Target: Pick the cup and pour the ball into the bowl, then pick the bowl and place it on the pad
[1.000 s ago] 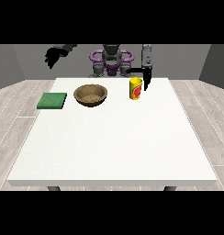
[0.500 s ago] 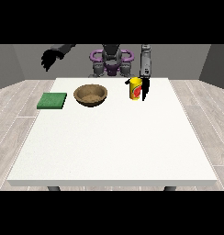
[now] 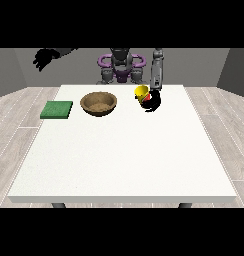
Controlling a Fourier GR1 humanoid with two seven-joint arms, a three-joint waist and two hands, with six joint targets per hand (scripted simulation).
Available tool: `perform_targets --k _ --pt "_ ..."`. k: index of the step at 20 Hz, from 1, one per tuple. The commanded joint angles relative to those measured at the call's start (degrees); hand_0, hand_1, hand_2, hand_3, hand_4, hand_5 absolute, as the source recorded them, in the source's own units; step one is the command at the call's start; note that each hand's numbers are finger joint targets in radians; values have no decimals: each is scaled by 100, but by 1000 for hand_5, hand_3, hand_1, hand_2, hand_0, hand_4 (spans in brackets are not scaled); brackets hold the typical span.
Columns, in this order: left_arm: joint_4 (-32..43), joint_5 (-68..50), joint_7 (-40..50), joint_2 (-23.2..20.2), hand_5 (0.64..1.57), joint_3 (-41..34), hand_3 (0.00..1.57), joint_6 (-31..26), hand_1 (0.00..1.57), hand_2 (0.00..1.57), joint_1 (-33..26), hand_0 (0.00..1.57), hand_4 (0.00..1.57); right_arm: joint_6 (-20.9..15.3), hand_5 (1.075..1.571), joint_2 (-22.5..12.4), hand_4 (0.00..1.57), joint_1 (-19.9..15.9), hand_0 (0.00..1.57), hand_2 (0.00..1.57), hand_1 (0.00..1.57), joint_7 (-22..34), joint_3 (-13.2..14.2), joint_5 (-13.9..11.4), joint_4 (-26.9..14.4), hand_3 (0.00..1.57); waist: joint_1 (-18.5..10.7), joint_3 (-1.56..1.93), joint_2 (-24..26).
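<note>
1. You see the table [image 3: 124,150] with the robot [image 3: 121,65] at its far edge, only the arm at the view's right out over it.
2. The pad [image 3: 57,109], green and flat, lies near the table's far corner at the view's left.
3. The bowl [image 3: 99,103], brown and upright, stands just beside the pad, toward the middle of the far edge; bowl and pad are apart, not touching.
4. The cup [image 3: 142,93], yellow with some red low on its side, sits tilted with its mouth leaning toward the bowl. It is near the far edge, to the right of the bowl and apart from it.
5. The hand at the view's right [image 3: 154,102] is against the cup's right side, its fingers curled round the cup and grasping it. You cannot tell whether the cup is lifted or touching the table.
6. The ball is not visible to you; you cannot tell whether it is inside the cup.
7. The hand at the view's left [image 3: 44,57] hangs high, off the table's far left corner, well apart from everything. Its fingers look bent downward and hold nothing.
</note>
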State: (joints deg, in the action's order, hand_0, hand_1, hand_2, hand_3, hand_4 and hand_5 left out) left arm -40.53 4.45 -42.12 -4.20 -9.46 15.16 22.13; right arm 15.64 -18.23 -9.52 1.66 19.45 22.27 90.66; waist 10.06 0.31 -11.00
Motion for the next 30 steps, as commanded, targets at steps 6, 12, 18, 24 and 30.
perform_targets --k 6,12,18,24,30 --pt "-166 1346 1623 257 1446 1204 1571 939 1289 1571 283 1289 1411 -27 1565 -294 639 51 0 0 0 218 397 36 -1095 327 -615 -21 1189" --pt "380 3397 3053 -11 1533 2351 1571 2271 1362 1571 947 1362 1448 240 1562 -320 643 128 0 0 0 273 238 18 -1326 174 -387 15 1505" --pt "749 4472 4856 113 1535 2834 1571 1805 1357 1571 2095 1357 1456 615 1559 -510 681 163 0 0 0 -51 510 183 -1906 0 -443 -20 1452" --pt "1053 5480 6298 413 1529 3397 1571 1405 1365 1571 2980 1365 1470 903 1558 -678 693 -117 0 0 0 -49 522 294 -2281 0 -265 -22 1338" --pt "1140 6533 7450 418 1557 4383 1571 668 1456 1571 3642 1456 1260 613 1556 -542 694 -526 0 0 0 -180 355 10 -2521 177 -286 -18 1314"
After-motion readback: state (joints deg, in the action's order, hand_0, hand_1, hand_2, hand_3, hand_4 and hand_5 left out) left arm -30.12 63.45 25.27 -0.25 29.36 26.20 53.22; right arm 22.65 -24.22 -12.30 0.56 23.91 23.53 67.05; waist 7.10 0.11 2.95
